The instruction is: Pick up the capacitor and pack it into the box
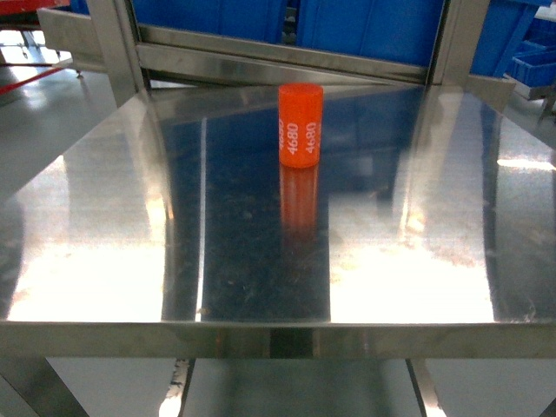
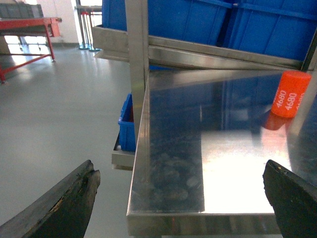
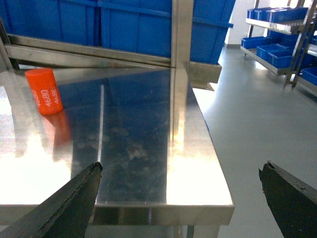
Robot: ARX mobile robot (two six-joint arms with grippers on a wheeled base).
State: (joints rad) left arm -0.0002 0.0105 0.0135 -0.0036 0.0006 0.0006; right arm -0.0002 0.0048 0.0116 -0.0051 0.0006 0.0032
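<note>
- The left tool hangs off the near left corner of the steel desk, its dark fingers spread wide and holding nothing; from there it would have to cross much of the desk, and a low approach could clip the desk's front edge.
- The orange capacitor, a short cylinder printed 4680, stands upright on the desk toward the back, about mid-width, apart from both tools. It looks light and top-heavy on slick metal, so a single finger touching first could tip it and let it roll.
- Its bright reflection just below it may mislead a grasp about where the base sits.
- The steel rack rail and the blue bins stand close behind; overreaching risks a knock there.
- The right tool is spread just as wide, empty, off the near right corner.
- The box shows in no view, so where to pack cannot be told.
- Only the finger tips of each tool show; glare washes out the desk's near half.
</note>
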